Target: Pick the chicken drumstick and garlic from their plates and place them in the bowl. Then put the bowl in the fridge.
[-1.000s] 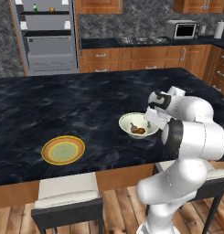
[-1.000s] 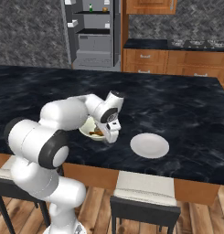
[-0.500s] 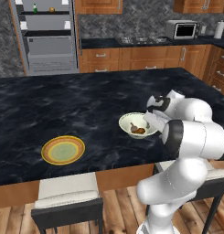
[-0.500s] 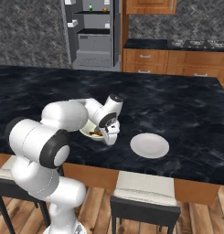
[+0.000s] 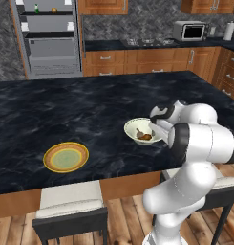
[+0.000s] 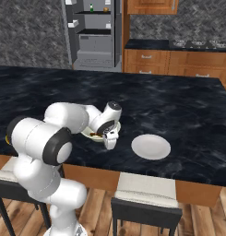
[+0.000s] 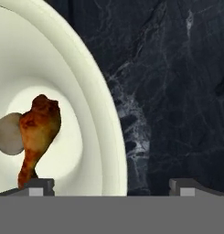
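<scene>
I have lowered the gripper (image 7: pixel 111 185) toward the bowl (image 7: pixel 104 114), its fingers (image 7: pixel 38 185) now straddling the bowl's rim.

bowl (image 7: pixel 104 137): cream-white, deep, upright on the worktop near its front edge
chicken drumstick (image 7: pixel 38 132): reddish-brown, lying inside the bowl
garlic (image 7: pixel 8 133): pale lump touching the drumstick
plate (image 5: pixel 66 157): orange-rimmed, left of bowl
fridge (image 5: pixel 49 38): open, behind

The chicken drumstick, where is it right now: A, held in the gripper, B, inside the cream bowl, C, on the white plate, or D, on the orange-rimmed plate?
B: the chicken drumstick lies inside the bowl, and the gripper is open, straddling the bowl's rim.
</scene>
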Motion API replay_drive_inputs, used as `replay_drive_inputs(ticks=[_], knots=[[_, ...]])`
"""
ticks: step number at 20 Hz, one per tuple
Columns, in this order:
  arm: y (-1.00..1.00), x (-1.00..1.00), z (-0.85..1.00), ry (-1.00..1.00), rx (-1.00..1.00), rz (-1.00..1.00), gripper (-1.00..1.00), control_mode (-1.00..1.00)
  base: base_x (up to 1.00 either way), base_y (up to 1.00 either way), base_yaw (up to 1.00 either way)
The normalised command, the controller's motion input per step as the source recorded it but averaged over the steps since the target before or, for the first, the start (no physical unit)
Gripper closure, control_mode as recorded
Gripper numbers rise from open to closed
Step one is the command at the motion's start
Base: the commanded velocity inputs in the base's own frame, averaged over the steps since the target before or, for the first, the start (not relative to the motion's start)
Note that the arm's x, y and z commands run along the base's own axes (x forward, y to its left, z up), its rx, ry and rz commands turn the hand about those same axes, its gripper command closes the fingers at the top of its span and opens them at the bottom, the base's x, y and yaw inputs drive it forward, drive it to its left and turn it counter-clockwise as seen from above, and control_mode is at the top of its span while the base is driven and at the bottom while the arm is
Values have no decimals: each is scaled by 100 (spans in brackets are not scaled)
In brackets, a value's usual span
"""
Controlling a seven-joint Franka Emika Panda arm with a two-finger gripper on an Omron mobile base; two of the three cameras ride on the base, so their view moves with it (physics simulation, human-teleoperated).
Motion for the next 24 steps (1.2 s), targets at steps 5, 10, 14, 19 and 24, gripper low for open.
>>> replay_drive_inputs(ticks=[5, 10, 14, 19, 24], knots=[[0, 22, -15, 0, 0, 0, -100, -100, 0, 0, 0], [0, 3, -2, -2, 0, 0, -100, -100, 0, 0, 0], [0, 0, -1, 0, 0, 0, 100, -100, 0, 0, 0], [1, 1, -2, 0, 0, -1, 100, -100, 0, 0, 0], [3, 0, 5, -1, 7, 0, 100, -100, 0, 0, 0]])
